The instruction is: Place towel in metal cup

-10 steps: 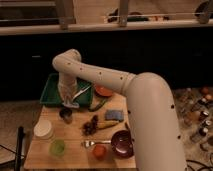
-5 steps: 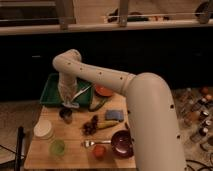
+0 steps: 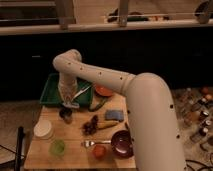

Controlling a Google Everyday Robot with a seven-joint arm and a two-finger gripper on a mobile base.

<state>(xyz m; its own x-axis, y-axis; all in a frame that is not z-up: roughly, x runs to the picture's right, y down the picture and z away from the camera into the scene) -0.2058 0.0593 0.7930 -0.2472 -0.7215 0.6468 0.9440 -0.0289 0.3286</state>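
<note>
My gripper (image 3: 66, 103) hangs at the end of the white arm, over the front edge of the green tray (image 3: 51, 85) and right above a small dark cup (image 3: 66, 115) on the wooden table. A pale bundle that looks like the towel (image 3: 67, 91) sits at the gripper, just above the cup. I cannot tell whether the towel is held or touches the cup.
On the wooden table (image 3: 75, 135) are a white bowl (image 3: 43, 129), a green cup (image 3: 57, 147), a dark red bowl (image 3: 122, 143), an orange fruit (image 3: 99, 150), a blue sponge (image 3: 114, 115), grapes (image 3: 90, 125), an orange plate (image 3: 103, 90) and a fork (image 3: 90, 143).
</note>
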